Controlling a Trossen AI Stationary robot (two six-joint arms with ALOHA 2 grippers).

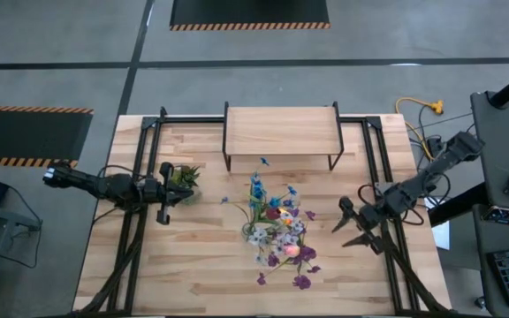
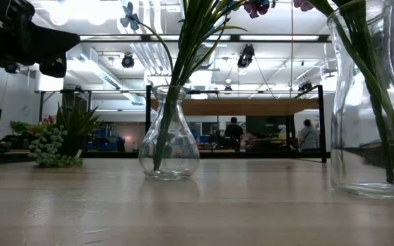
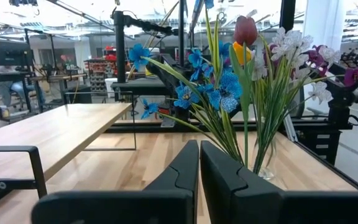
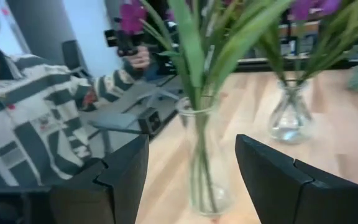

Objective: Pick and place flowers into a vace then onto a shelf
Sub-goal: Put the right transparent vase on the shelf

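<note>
The left arm is held well above the bench's left side, its end effector (image 1: 173,196) with fingers pressed together. The right arm reaches in from the right edge, its end effector (image 1: 352,227) spread wide, holding nothing.

Blue, purple, pink and yellow flowers (image 1: 277,231) on green stalks; clear glass vases (image 2: 169,137); light wooden shelf (image 1: 281,131), black legs; pale slatted bench (image 1: 201,265); striped sleeve (image 4: 104,87).
</note>
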